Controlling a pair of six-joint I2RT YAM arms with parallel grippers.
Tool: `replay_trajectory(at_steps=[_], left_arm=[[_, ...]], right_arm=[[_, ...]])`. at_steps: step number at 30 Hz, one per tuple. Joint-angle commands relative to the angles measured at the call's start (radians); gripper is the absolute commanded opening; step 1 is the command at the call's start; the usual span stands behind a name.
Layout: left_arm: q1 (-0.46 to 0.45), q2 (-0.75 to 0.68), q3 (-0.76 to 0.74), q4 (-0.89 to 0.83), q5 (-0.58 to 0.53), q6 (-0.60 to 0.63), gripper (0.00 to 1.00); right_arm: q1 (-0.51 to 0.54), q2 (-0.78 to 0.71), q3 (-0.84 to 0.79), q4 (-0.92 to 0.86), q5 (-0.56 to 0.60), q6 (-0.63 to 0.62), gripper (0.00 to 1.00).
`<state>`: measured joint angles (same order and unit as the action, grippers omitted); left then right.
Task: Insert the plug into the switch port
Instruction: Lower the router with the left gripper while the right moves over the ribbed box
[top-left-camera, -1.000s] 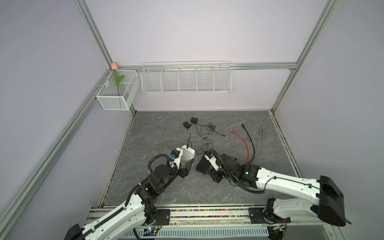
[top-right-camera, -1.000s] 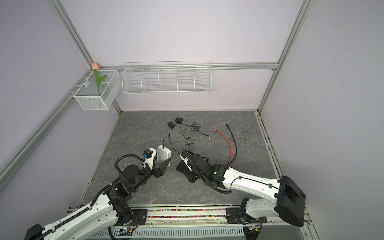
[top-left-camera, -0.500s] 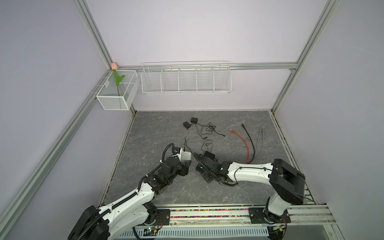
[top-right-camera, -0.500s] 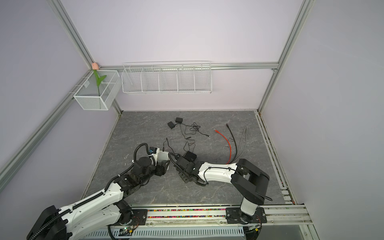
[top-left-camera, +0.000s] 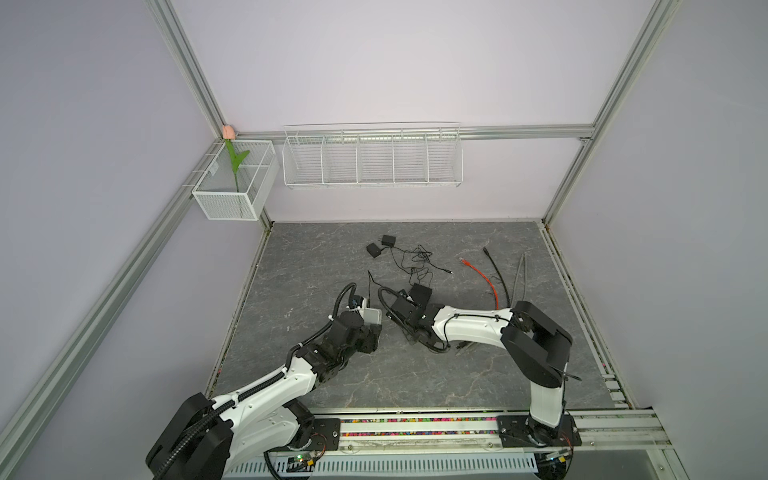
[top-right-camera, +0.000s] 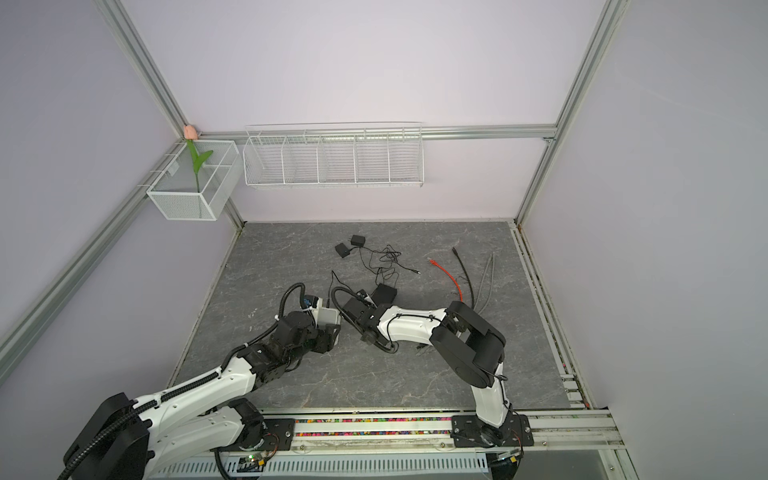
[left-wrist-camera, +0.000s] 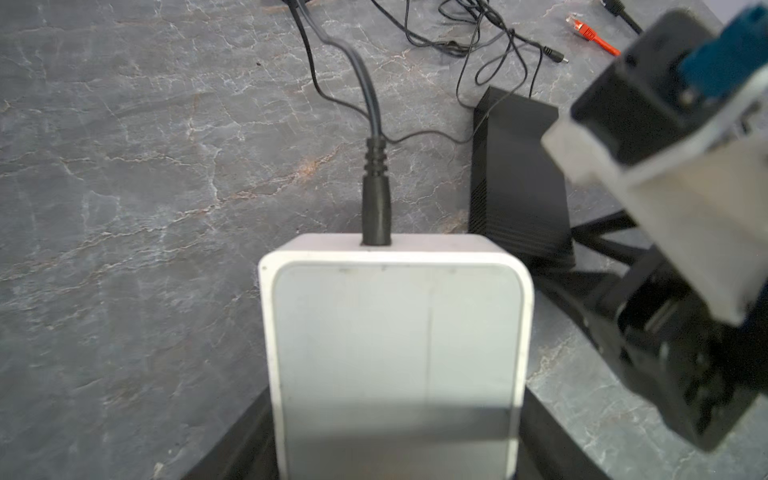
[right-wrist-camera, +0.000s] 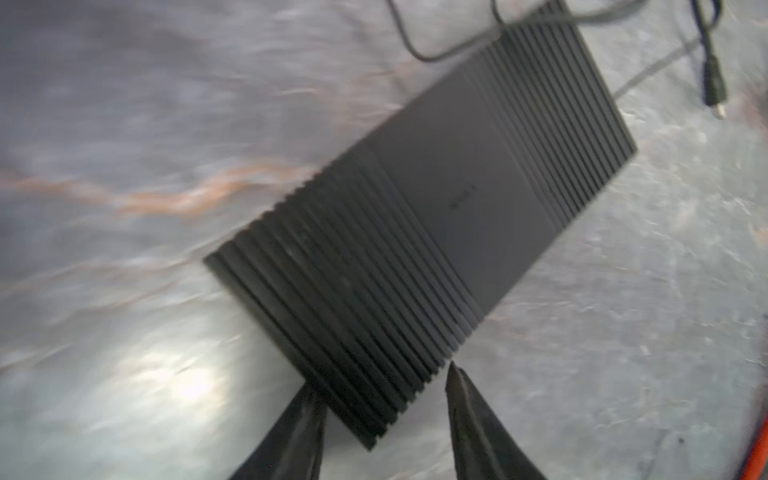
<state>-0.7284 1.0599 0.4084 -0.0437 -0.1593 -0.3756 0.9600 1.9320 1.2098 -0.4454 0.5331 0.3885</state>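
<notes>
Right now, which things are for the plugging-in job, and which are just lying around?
For the job: white square switch box; black round plug, already in its port.

Lying about: flat ribbed black box; spare thin black lead; red cable; thick black cable; grey cables; pink tulip; white wire rack.

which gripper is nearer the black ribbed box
Right. The right gripper straddles a corner of the black ribbed box; the left gripper holds the white box beside it, apart.
</notes>
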Motion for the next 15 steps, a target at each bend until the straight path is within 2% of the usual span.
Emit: replay_trajectory(at_steps=[1, 4, 7, 11, 15], left_arm=[[0.004, 0.029, 0.045, -0.008, -0.003, -0.052, 0.0], [0.004, 0.079, 0.072, -0.03, 0.007, -0.076, 0.0], [0.004, 0.152, 0.12, -0.084, 0.015, -0.095, 0.0], [0.004, 0.273, 0.21, -0.185, 0.035, -0.102, 0.0], [0.003, 0.358, 0.243, -0.182, 0.078, -0.109, 0.0]], right_arm=[[-0.078, 0.018, 0.052, -0.038, -0.004, -0.014, 0.49], [-0.133, 0.027, 0.113, -0.061, -0.047, -0.044, 0.48], [-0.133, -0.014, 0.111, -0.036, -0.098, -0.072, 0.48], [-0.13, -0.136, -0.006, 0.058, -0.204, -0.105, 0.51], [-0.134, -0.337, -0.2, 0.213, -0.296, -0.156, 0.51]])
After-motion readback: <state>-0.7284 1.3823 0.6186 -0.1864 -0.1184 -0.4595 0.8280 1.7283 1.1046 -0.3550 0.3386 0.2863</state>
